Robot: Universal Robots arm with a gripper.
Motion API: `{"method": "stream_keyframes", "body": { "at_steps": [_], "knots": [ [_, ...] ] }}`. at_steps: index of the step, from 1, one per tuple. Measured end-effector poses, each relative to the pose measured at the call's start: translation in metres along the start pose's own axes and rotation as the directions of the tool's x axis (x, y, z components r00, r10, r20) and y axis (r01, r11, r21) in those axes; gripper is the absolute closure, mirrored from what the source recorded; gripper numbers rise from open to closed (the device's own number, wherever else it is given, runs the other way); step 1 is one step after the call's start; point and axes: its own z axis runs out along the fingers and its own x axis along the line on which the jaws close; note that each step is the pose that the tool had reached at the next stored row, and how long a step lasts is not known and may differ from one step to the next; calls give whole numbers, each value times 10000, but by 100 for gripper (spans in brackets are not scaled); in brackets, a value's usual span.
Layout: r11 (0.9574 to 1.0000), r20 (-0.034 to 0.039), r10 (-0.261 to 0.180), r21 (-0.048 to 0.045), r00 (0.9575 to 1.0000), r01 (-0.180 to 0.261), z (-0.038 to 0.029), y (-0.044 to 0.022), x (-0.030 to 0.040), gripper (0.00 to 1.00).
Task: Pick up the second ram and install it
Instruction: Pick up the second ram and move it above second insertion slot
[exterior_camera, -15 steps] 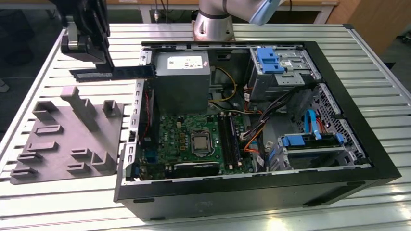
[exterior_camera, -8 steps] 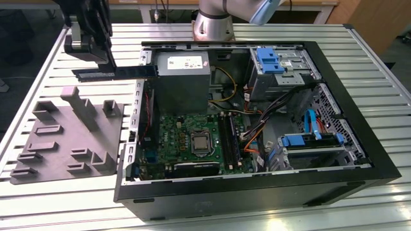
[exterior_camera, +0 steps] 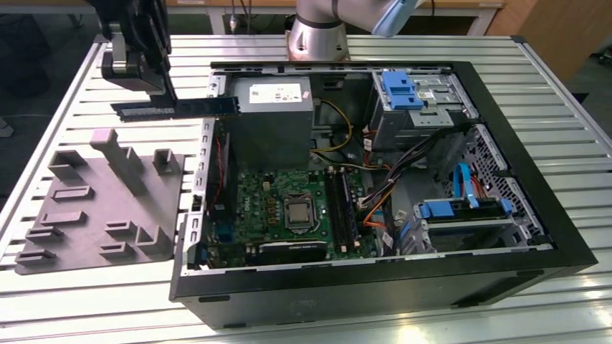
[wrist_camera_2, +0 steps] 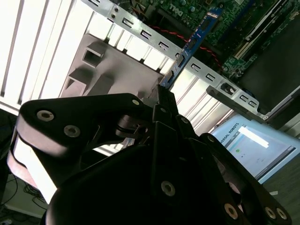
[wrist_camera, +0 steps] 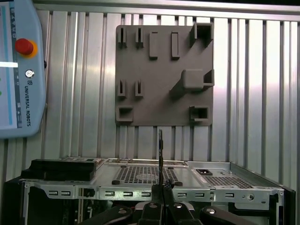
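Because the gripper (exterior_camera: 165,104) is closed on the memory stick (exterior_camera: 206,106) off-centre, holding it level in the air between the grey tray (exterior_camera: 96,208) and the open computer case (exterior_camera: 383,287), the long free end could clip the case wall. Any slip or twist in that narrow pinch would probably tilt the stick against the black slots (exterior_camera: 340,208), well apart from it, so it might jam or seat crooked.

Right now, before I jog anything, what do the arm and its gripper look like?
The silver-grey cylindrical arm carries a light blue joint cap. The matte black gripper is built of flat linkage bars joined by round silvery pivot pins, and it narrows to two slim fingers.
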Motion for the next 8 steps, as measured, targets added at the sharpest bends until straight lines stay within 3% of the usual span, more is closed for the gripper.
{"method": "stream_keyframes", "body": {
  "at_steps": [8],
  "knots": [
    [10000,0,0,0,10000,0,-1,-31,-3,88]
  ]
}}
